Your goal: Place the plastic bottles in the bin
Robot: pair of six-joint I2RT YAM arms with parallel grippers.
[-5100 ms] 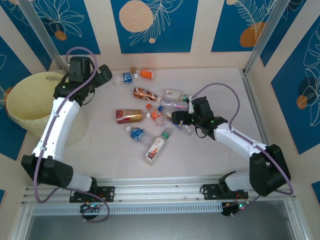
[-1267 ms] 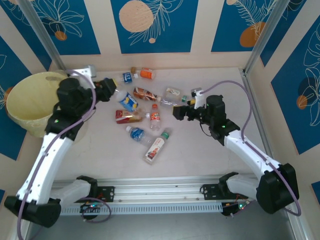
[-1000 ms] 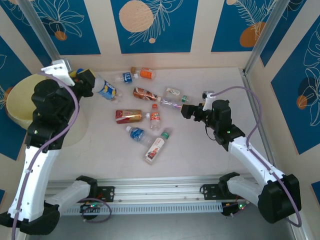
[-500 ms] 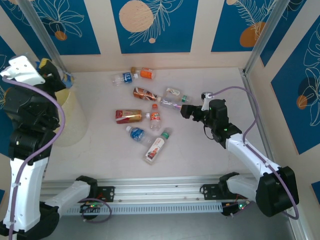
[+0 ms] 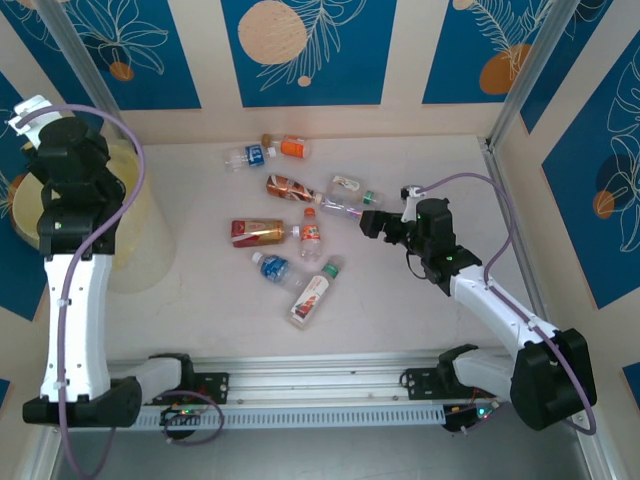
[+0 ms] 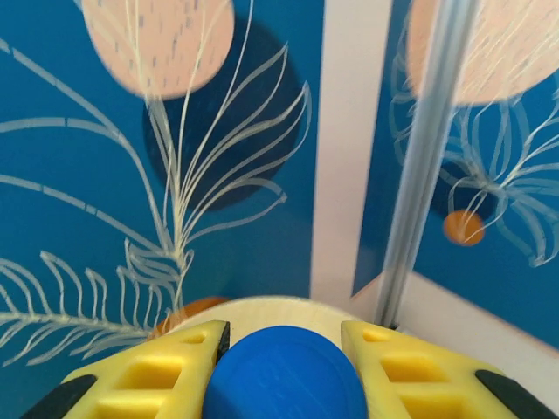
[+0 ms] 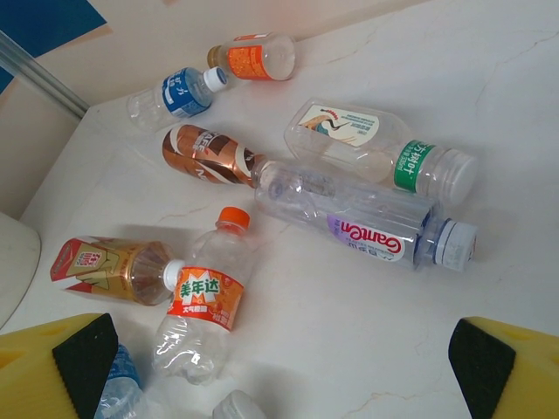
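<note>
**One bottle over the bin, release due**

Top view: the left arm is raised at 9 o'clock above the large round pale-yellow translucent plastic bin (image 5: 140,240), which stands at the left edge of the pale bench (image 5: 430,160). Small clear plastic bottles (image 5: 255,232) lie scattered from centre toward 12 o'clock. The right gripper (image 5: 372,222) waits spread at 3 o'clock of them.

Left wrist view: the left gripper (image 6: 279,339) pinches a blue-capped bottle (image 6: 279,380) between ribbed yellow fingers. A pale curved rim, probably the bin's, shows at 12 o'clock just past the smooth, domed cap. This looks like the drop step. Next, the jaws should part once the bottle hangs over the mouth; I cannot tell whether it is centred.

Right wrist view: the right gripper (image 7: 281,358) stands wide above the bench. From the centre toward 3 o'clock lies a ribbed clear bottle with purple lettering (image 7: 349,214), and at 10 o'clock an orange-capped bottle (image 7: 205,301). Both look slick and round, likely to roll, so a grip across the body suits them.
</note>
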